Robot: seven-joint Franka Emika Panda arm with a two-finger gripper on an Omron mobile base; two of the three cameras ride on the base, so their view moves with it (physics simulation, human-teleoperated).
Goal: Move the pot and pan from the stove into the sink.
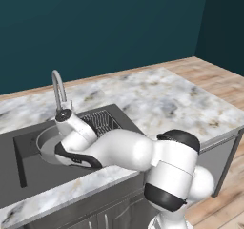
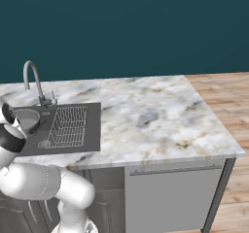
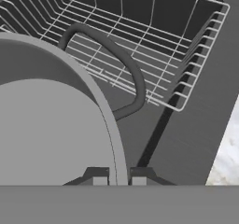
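The claw pinches the thin rim of the wide round grey metal pot, one small dark fingertip inside the wall and the other outside it. The pot sits down in the dark rectangular recessed sink, at the tap end of the basin. A dark loop handle curves out from the pot's wall and reaches over the near edge of the white wire mesh rack, which lies just beside the pot in the same basin. In the right base view the pot shows as a grey round bowl left of the rack. The tall curved chrome tap rises behind the sink. White-grey marble countertop stretches to the right of the basin, with grey cabinet fronts below its edge and a wooden floor beyond.
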